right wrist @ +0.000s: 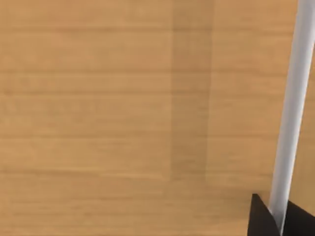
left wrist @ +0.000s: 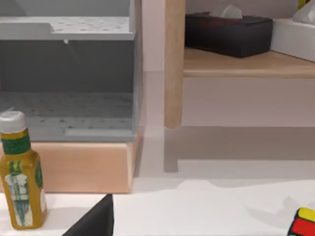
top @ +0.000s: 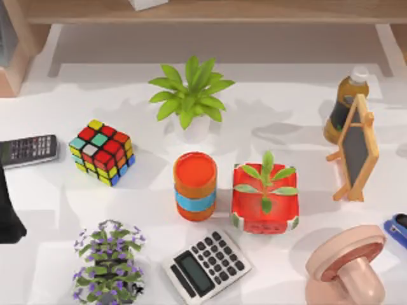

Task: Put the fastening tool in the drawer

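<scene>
The fastening tool [top: 397, 229] is a small bright-blue piece with a black top, lying at the table's far right edge and partly cut off in the top view. A grey drawer [left wrist: 69, 73] in a light wooden frame stands open in the left wrist view, its dotted floor bare. My left arm [top: 7, 213] is a dark shape at the table's left edge, far from the tool. A black tip of my left gripper [left wrist: 93, 221] shows low in the left wrist view. My right gripper [right wrist: 278, 219] hangs over a wooden floor beside a white edge.
Between the arm and the tool stand a colour cube [top: 102, 151], an orange cup [top: 195, 185], a red planter [top: 265, 198], a calculator [top: 206, 267], a purple flower pot [top: 109, 260], a pink lamp-like object [top: 346, 267], a small easel board [top: 356, 147] and a bottle [top: 346, 105]. A phone [top: 28, 150] lies far left.
</scene>
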Robot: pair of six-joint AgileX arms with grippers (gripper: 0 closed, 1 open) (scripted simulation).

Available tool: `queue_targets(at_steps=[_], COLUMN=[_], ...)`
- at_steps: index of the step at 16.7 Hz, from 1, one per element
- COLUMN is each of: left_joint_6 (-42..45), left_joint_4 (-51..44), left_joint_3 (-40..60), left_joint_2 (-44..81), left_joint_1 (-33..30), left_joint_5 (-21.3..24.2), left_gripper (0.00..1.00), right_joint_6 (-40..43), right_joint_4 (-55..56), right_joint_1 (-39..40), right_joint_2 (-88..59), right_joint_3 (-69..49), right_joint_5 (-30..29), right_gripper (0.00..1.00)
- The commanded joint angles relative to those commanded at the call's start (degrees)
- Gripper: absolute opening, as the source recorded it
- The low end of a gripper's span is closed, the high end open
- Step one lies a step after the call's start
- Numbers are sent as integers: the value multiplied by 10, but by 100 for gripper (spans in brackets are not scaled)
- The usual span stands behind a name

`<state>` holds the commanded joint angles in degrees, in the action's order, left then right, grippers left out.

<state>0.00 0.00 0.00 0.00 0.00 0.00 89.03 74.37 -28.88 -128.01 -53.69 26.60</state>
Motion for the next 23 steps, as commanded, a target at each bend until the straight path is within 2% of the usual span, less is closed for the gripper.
queue_targets(at_steps=[7, 14, 20, 23], left_joint_6=[0, 0, 0, 0], left_joint_4=[0, 0, 0, 0], left_joint_3=[0, 0, 0, 0], left_joint_2=[0, 0, 0, 0], left_joint_1=[0, 0, 0, 0], left_joint_5=[0, 0, 0, 0], left_gripper=[100, 100, 100, 100], right_joint_6=[0, -1, -1, -1], right_joint_4=[72, 88, 153, 162], right_joint_1=[-44, -54, -110, -118], right_joint_2=[50, 59, 95, 99], right_joint_3=[126, 146, 248, 260], right_joint_5=[45, 55, 113, 121], right_gripper=[0, 0, 0, 0])
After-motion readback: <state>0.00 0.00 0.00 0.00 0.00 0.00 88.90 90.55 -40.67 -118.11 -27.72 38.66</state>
